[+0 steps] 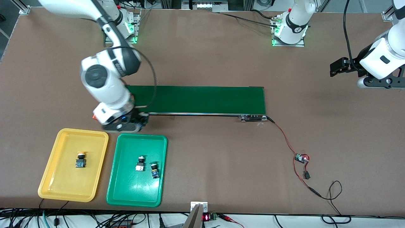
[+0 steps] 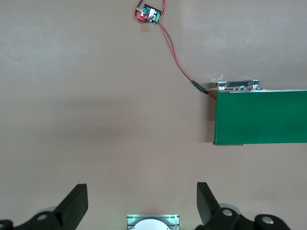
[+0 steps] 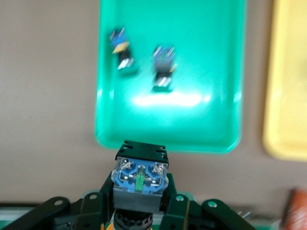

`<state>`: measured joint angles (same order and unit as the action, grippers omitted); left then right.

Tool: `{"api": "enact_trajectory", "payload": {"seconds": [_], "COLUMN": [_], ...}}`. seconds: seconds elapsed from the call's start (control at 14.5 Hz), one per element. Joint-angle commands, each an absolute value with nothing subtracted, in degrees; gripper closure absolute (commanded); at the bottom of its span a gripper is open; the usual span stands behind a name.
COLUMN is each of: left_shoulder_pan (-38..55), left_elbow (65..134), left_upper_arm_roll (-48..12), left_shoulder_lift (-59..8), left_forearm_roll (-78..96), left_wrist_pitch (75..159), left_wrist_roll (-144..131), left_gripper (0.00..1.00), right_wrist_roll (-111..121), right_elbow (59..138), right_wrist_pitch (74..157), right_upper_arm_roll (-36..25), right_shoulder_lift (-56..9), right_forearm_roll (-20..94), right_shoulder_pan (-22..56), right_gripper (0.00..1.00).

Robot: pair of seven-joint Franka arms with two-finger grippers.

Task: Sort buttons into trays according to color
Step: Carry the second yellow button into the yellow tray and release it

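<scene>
Button [image 3: 139,178] pinched in the right end effector [image 3: 139,201], fingers pressed together on it; blue-and-black body faces the wrist camera, cap hidden underneath, color can't be told. In the front view the right end effector [image 1: 126,122] sits over the tabletop [image 1: 205,63] at the edge of the conveyor belt [image 1: 202,99], just beside the green tray [image 1: 120,177], and the held button is hidden by the wrist. Two buttons lie in the green tray, one with a green cap [image 1: 154,168], one with a white base [image 1: 140,162], cap hard to make out. Yellow tray [image 1: 53,177] next to it, farther from the right arm's end, holds one button with a yellow-orange cap [image 1: 81,159]. Left end effector [image 2: 142,203] waits with fingers spread over bare tabletop, well apart; the belt's end and a small circuit board [image 2: 148,13] on red wires show in its view.
</scene>
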<state>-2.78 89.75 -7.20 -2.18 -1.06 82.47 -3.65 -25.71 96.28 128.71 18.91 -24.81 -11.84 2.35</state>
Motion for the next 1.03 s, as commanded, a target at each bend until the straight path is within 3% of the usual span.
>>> {"api": "enact_trajectory", "payload": {"seconds": [0.0, 0.28, 0.69, 0.96], "left_shoulder_pan": [-2.8, -2.8, -2.8, -2.8], "left_elbow": [89.4, 89.4, 89.4, 89.4], "left_upper_arm_roll": [-7.5, -7.5, -7.4, -7.5], "left_shoulder_lift": [-2.1, -2.2, -2.2, -2.2], "left_forearm_roll": [-1.2, -1.2, -1.2, -1.2], "left_wrist_pitch": [81.7, 81.7, 81.7, 81.7], "left_wrist_roll": [-3.8, -3.8, -3.8, -3.8], "left_gripper": [0.0, 0.0, 0.0, 0.0], "right_wrist_roll": [-14.6, -1.3, 0.9, 0.9], "right_elbow": [88.8, 84.1, 82.8, 83.1], "right_wrist_pitch": [128.7, 135.5, 144.4, 147.4], "right_upper_arm_roll": [18.3, 18.1, 15.5, 14.4], "right_shoulder_lift": [-31.2, -38.7, -45.7, -47.9], "right_forearm_roll": [-12.1, -13.0, -19.1, -19.2], "right_shoulder_pan": [-2.9, -9.2, -10.5, -10.8], "right_gripper": [0.95, 0.95, 0.93, 0.61]}}
